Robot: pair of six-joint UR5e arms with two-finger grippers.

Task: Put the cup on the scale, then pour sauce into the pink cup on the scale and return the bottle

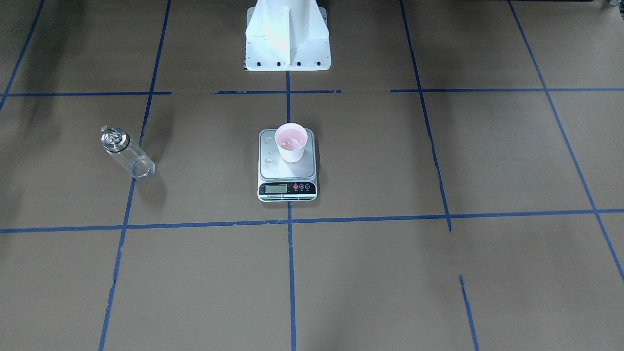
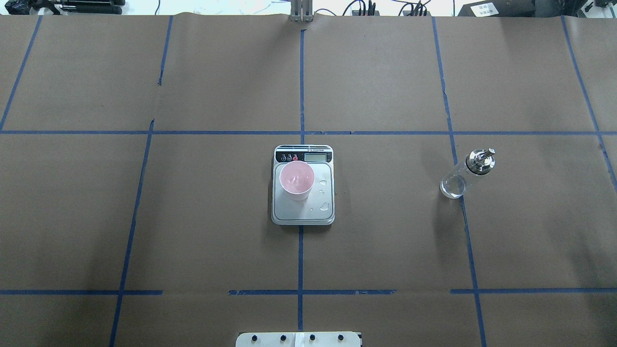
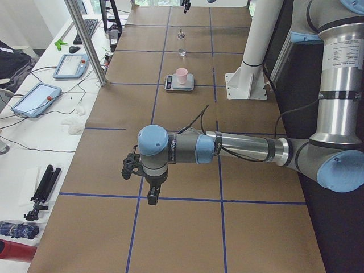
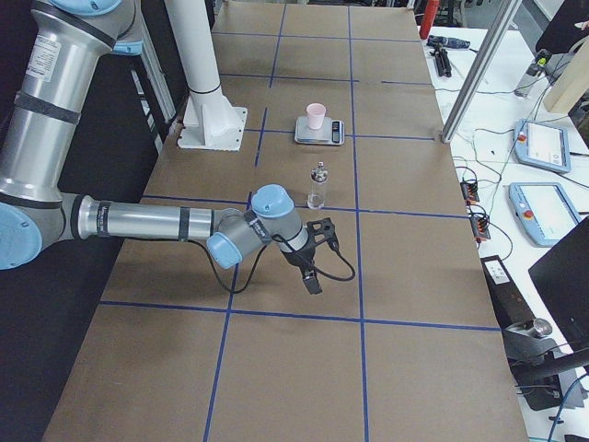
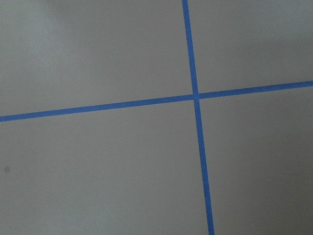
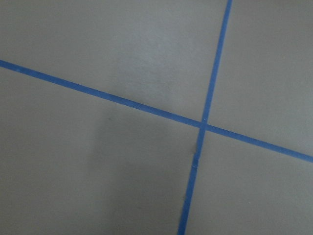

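Note:
The pale pink cup stands upright on the scale, toward its back corner, with a glint of clear liquid inside. It also shows in the overhead view on the scale. Drops of liquid lie on the platform beside it. The clear glass bottle with its silver pourer cap stands upright on the table, apart from the scale, on my right side. My left gripper and right gripper hang well above the table ends, far from these things. I cannot tell whether they are open or shut.
The white robot pedestal stands behind the scale. Blue tape lines grid the brown paper table. A metal post stands at the table's edge, and tablets and a tripod lie on the side bench. Both wrist views show only tape crossings.

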